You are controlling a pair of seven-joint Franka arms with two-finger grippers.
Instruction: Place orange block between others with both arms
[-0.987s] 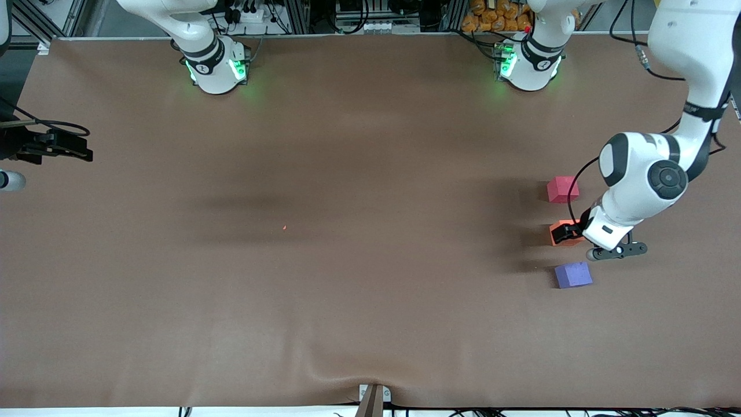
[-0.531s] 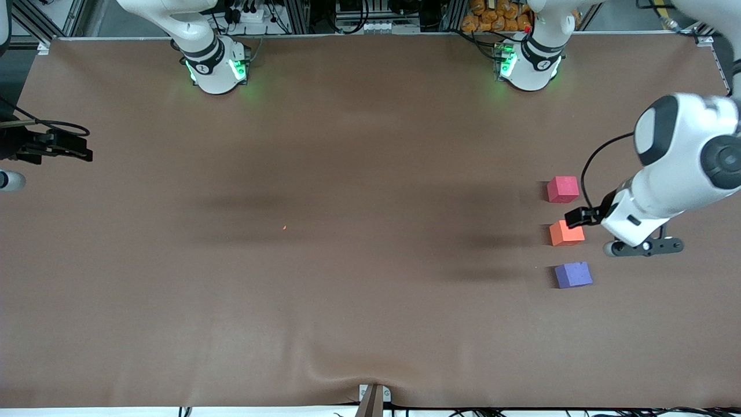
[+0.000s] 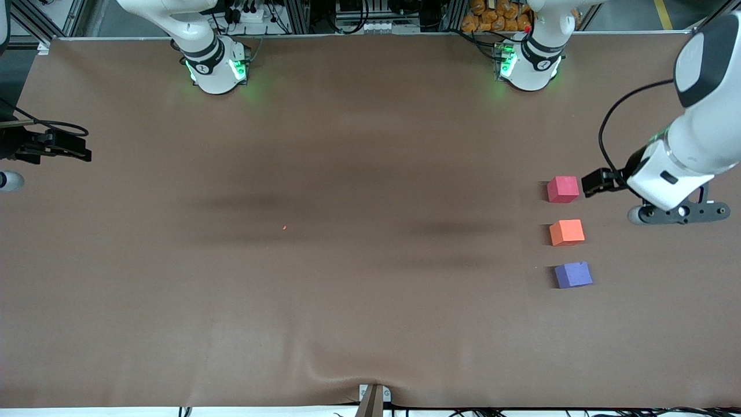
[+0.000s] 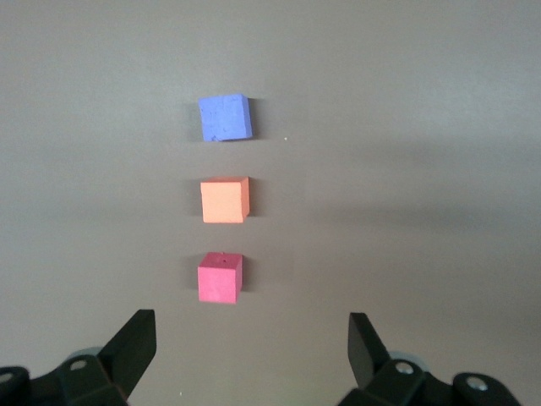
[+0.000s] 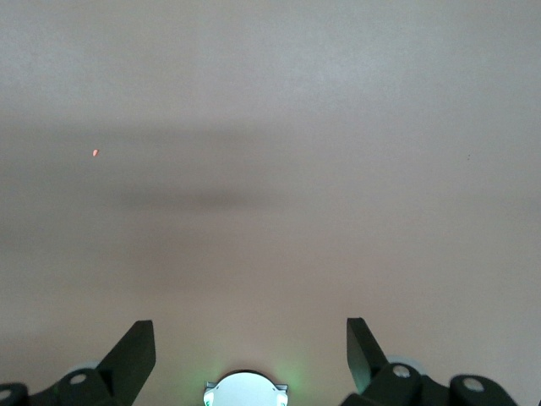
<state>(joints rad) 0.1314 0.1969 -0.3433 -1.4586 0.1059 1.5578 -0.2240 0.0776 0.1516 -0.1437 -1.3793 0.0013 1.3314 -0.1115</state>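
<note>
A: Front view, mid-right: orange block sits between pinkish-red cube and purple-blue cube. Placement looks done.

B: Left gripper spread, empty, above them. Right gripper spread, waiting. Next: retreat clear.

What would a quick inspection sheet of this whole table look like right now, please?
Surface: brown table cover, one wrinkle at the edge nearest the front camera.
Job's things: orange block sits between the pinkish-red cube and the purple-blue cube, apart from both, in one row toward the left arm's end.
Clutter: a tiny orange speck mid-table.
Hands: left hand open, empty, in the air beside the pinkish-red cube; right hand open, empty, waiting at its own end of the table.
Cables: black cable looping along the left arm.
Surroundings: green-lit arm bases; metal framing along the table's edge there.
</note>
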